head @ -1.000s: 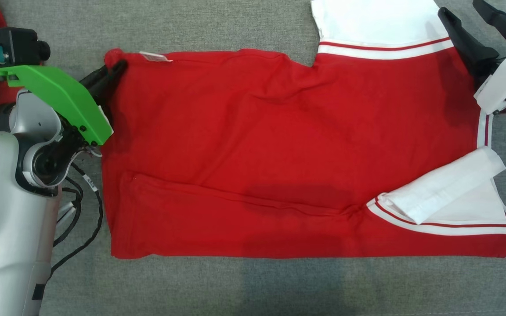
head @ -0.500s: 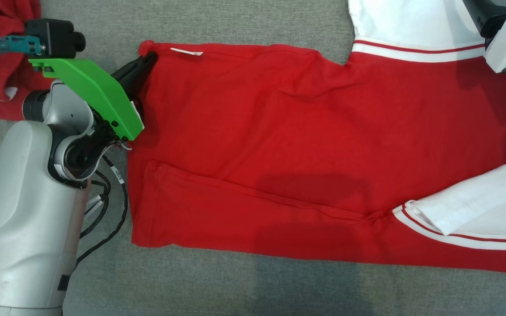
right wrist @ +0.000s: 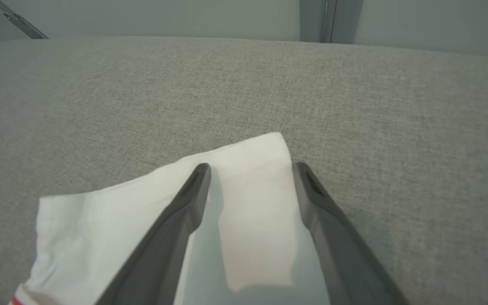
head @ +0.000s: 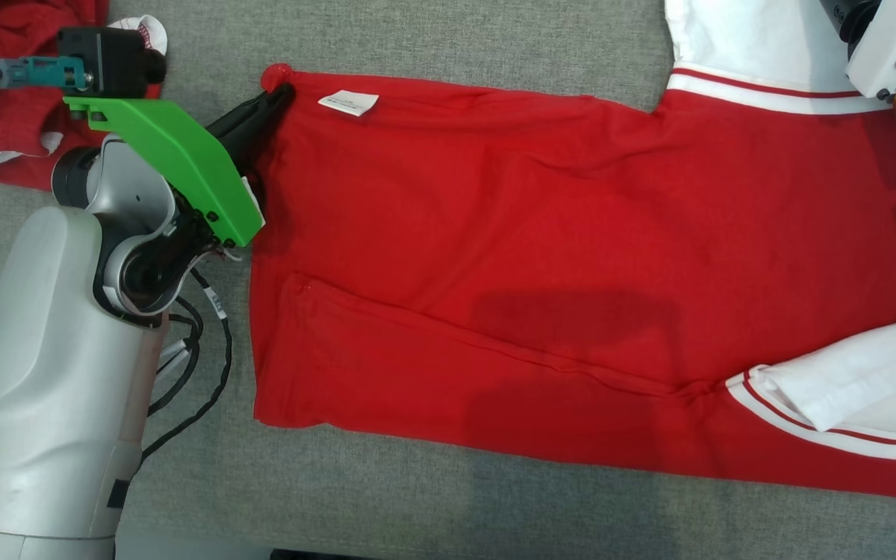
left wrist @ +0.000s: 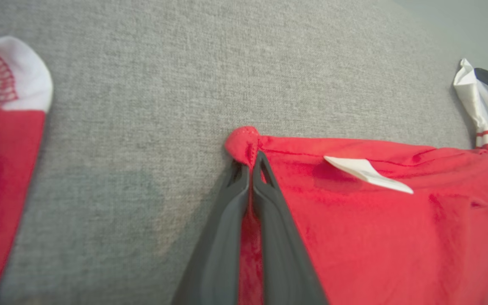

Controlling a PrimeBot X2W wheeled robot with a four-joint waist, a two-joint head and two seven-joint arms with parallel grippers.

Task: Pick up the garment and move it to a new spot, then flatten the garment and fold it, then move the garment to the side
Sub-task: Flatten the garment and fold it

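The garment (head: 541, 257) is a red shirt with white sleeves and red-striped trim, spread flat on the grey fabric surface (head: 417, 39). My left gripper (head: 281, 95) is shut on the garment's far left corner, where the cloth bunches into a small red knob (left wrist: 242, 143); the left wrist view shows the fingers (left wrist: 227, 237) pinching the hem beside a white label (left wrist: 367, 173). My right gripper (right wrist: 250, 167) is open, its fingers straddling the corner of the white sleeve (right wrist: 244, 199) that lies flat under them. In the head view its white wrist housing (head: 887, 43) sits at the top right.
Another red and white garment (head: 5, 85) lies bunched at the far left, also in the left wrist view as red cloth with a white cuff (left wrist: 6, 97). Black cables (head: 199, 342) hang by my left arm. Grey surface stretches behind the sleeve (right wrist: 354, 97).
The head camera has shifted, so the whole scene slid right. My left gripper closed on the garment's far left corner. The right gripper stayed open over the white sleeve.
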